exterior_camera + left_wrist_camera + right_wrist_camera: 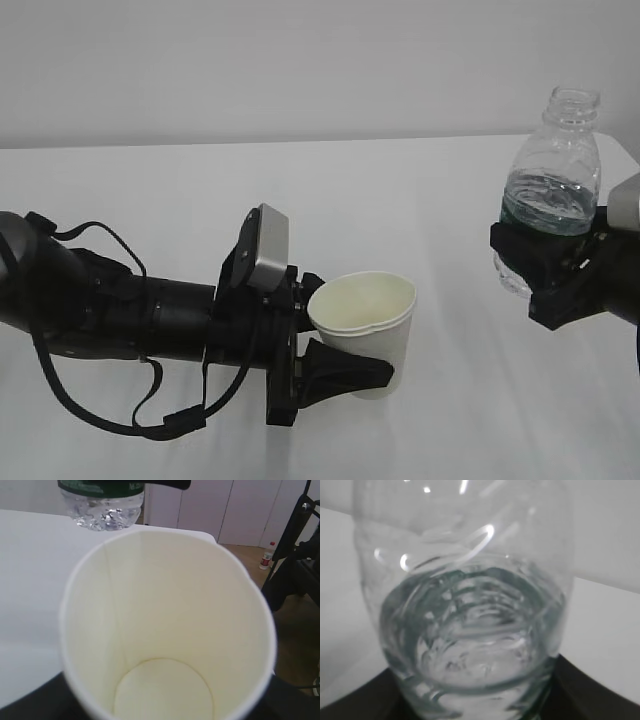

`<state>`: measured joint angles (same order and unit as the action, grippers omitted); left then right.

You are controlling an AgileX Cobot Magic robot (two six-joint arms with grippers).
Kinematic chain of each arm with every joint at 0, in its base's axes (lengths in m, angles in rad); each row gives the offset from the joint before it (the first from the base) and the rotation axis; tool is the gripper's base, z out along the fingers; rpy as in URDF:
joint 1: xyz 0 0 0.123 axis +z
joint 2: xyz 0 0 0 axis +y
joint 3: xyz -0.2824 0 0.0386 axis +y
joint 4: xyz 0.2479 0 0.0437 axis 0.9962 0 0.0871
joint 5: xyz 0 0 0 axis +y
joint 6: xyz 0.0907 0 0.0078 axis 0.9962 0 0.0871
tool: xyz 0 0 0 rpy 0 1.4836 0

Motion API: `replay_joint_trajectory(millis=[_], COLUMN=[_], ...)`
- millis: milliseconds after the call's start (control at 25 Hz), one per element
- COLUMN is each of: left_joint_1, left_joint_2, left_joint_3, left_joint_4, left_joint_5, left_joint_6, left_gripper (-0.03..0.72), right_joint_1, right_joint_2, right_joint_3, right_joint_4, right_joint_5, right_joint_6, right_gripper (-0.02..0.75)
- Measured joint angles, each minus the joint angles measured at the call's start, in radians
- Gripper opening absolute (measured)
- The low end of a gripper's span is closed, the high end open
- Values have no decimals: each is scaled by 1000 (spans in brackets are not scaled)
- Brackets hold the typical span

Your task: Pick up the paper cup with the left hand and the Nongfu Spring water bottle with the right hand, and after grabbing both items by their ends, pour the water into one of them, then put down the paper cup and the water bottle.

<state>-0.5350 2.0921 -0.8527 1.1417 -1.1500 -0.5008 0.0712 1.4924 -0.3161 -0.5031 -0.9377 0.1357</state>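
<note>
**Cup and bottle both held off the table, well apart**

The left hand [345,372] reaches in from the left of the exterior view, its black fingers clamped on the lower part of the paper cup [368,325]. The cup is clear of the white table [200,190], tilted slightly with its mouth up and leaning a little to the left. Seen from the left wrist, the cup [167,630] shows a pale cream inside with a round bottom that looks dry.

At the right edge, the right hand [550,275] grips the Nongfu Spring water bottle [556,170] around its lower body, jaws closed against the plastic. The bottle stands nearly upright, its capless threaded neck at the top, higher than the cup's rim. The water [550,205] fills roughly the lower half of what shows above the gripper. From the right wrist, the water [475,640] lies in the bottom of the clear bottle [465,580].

In the left wrist view the bottle's base [102,507] hangs beyond the cup's far rim, the dark green label just visible at the top edge
</note>
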Motion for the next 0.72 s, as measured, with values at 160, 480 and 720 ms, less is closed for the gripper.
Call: replay_joint_trajectory(millis=[160, 480, 720], left_joint_1=[0, 0, 0], left_joint_2=[0, 0, 0], left_joint_3=[0, 0, 0], left_joint_4=[0, 23, 25], left_joint_5=[0, 12, 12], left_joint_6=[-2, -2, -2], left_gripper=[459, 458, 457], right_joint_1=[0, 0, 0], right_joint_2=[0, -69, -125], right_joint_3=[0, 0, 0], right_joint_4=[-2, -31, -74], right_joint_5=[2, 103, 173], right_joint_6=[-2, 35, 122], right_gripper=[423, 422, 422])
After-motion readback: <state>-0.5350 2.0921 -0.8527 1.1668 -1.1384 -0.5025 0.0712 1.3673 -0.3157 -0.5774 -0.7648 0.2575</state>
